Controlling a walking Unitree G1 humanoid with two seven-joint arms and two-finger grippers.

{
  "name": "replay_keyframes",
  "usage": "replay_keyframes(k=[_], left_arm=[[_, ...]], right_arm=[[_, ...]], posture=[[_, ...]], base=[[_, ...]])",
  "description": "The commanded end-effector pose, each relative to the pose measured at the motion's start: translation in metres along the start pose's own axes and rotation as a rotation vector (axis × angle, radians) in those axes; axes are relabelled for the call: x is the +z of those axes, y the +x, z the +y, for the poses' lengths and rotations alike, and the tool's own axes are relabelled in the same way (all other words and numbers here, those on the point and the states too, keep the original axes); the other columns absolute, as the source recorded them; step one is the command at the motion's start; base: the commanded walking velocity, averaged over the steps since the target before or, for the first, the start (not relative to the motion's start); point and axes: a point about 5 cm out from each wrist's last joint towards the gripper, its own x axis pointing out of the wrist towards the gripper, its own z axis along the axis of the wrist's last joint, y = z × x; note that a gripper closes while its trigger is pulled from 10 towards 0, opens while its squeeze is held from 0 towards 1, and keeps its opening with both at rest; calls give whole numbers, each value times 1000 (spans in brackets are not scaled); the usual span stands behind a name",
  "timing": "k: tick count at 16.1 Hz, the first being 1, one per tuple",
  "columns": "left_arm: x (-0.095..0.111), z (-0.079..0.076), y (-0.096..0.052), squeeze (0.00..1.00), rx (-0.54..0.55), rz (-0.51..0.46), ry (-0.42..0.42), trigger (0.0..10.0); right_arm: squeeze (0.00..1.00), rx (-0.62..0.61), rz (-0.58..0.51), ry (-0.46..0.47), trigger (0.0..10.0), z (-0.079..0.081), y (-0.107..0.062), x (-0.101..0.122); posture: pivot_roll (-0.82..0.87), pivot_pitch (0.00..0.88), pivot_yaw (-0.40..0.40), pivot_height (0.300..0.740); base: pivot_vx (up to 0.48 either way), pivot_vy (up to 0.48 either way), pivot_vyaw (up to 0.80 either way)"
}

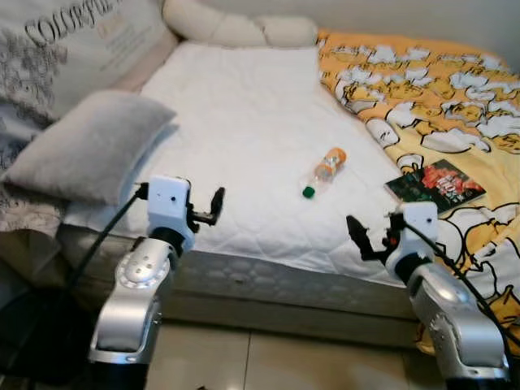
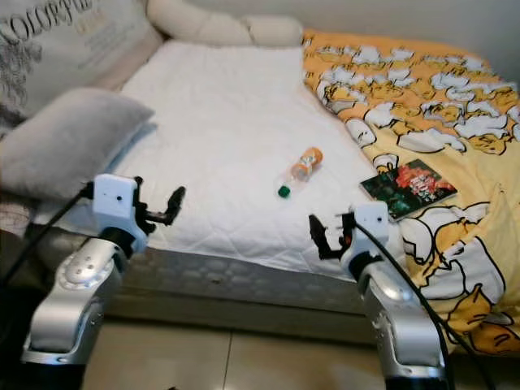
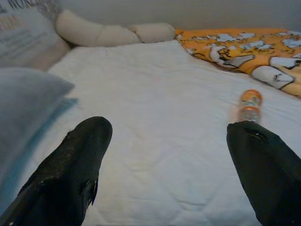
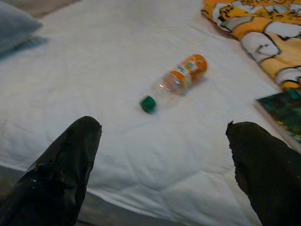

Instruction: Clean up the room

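On white bed point(image 1: 244, 122): bottle point(image 1: 325, 169), book point(image 1: 435, 184), grey pillow point(image 1: 89, 146); both grippers point(image 1: 218, 203) point(image 1: 361, 236) spread apart.

I'm looking at a bed point(image 1: 244, 122) covered by a white quilted sheet, filling most of the frame. A clear plastic bottle point(image 1: 324, 171) with an orange label and green cap lies on its side just right of center. A grey pillow point(image 1: 85, 146) rests at the left edge, with a printed cushion point(image 1: 73, 41) in the upper left. An orange cartoon blanket point(image 1: 431, 89) covers the right side, and a dark-covered book point(image 1: 435, 185) lies on it at middle right. Cream bolsters point(image 1: 236, 28) line the top edge.
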Motion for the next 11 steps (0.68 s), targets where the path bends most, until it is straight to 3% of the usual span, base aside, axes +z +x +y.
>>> replay_keyframes(k=[1, 8, 10, 11], left_arm=[[-1, 3, 0, 1000, 3, 10, -2, 10000], [-1, 2, 2, 1000, -19, 17, -17, 10000], [-1, 1, 0, 1000, -23, 19, -21, 10000], [-2, 1, -1, 1000, -24, 23, -21, 10000]], right_arm=[[1000, 17, 6, 0, 10000, 5, 3, 1], [1000, 20, 13, -8, 10000, 6, 4, 1], [1000, 9, 18, -17, 10000, 6, 5, 0], [1000, 9, 7, 15, 10000, 7, 5, 1]], posture=[[17, 0, -13, 740], [7, 0, -1, 740], [10, 0, -5, 740], [12, 0, -7, 740]], base=[[277, 0, 0], [312, 0, 0], [384, 0, 800], [382, 0, 0]])
